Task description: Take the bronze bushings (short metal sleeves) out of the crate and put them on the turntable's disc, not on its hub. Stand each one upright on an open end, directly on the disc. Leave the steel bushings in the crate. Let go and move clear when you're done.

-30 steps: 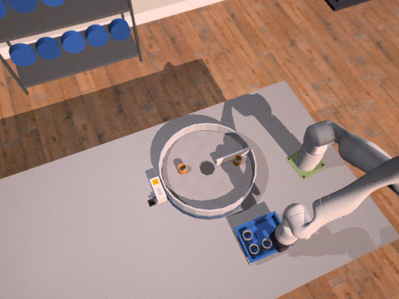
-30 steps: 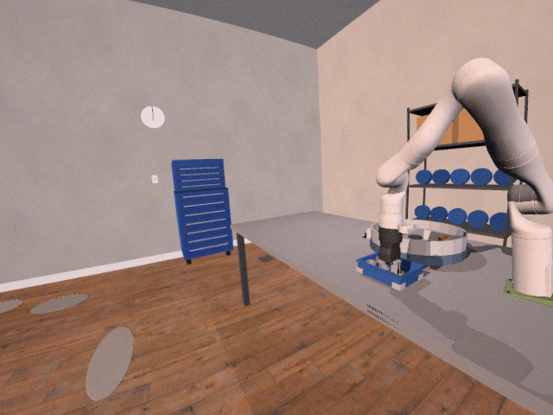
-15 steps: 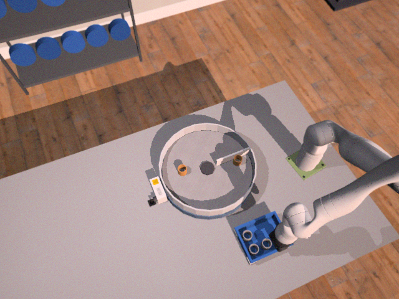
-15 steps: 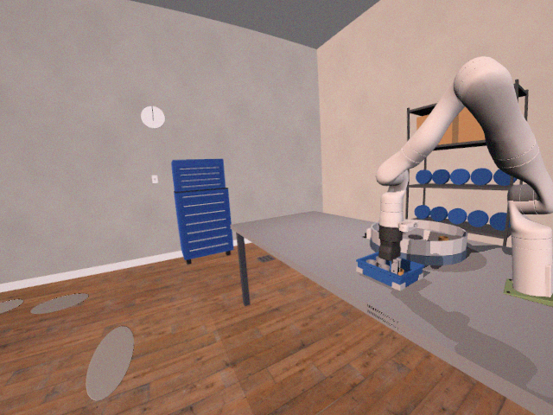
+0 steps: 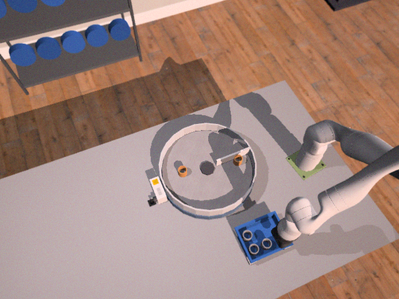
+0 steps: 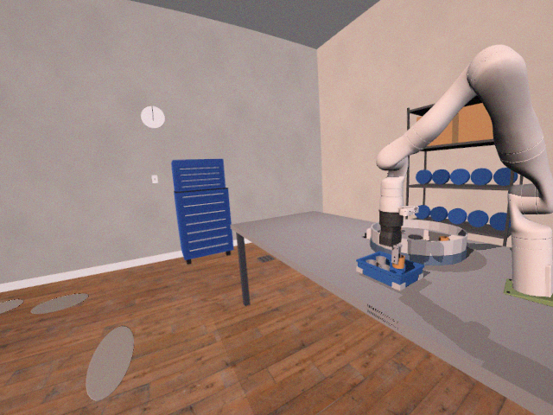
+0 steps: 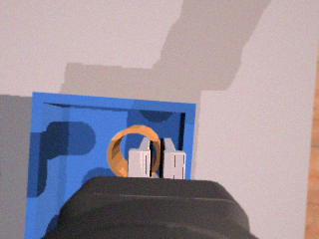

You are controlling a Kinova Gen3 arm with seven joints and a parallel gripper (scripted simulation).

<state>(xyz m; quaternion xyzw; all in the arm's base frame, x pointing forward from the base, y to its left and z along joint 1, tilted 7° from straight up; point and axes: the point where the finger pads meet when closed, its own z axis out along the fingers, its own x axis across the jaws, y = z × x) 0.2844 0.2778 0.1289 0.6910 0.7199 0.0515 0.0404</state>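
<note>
Verify the grip: the gripper is closed to a narrow gap, with the wall of a bronze bushing clamped between its fingers. One finger is inside the bore; the other is outside the wall. The held bushing is upright at the crate, its upper part above the near rim in the exterior view; you cannot tell whether its lower end touches the crate floor. On the turntable's disc, you have two further bronze bushings, each upright: the first bushing is near the dark hub; the second bushing is just beside the white bar, on the arm-base side of the hub. Your three steel bushings are upright inside the crate, grouped away from the gripper.
</note>
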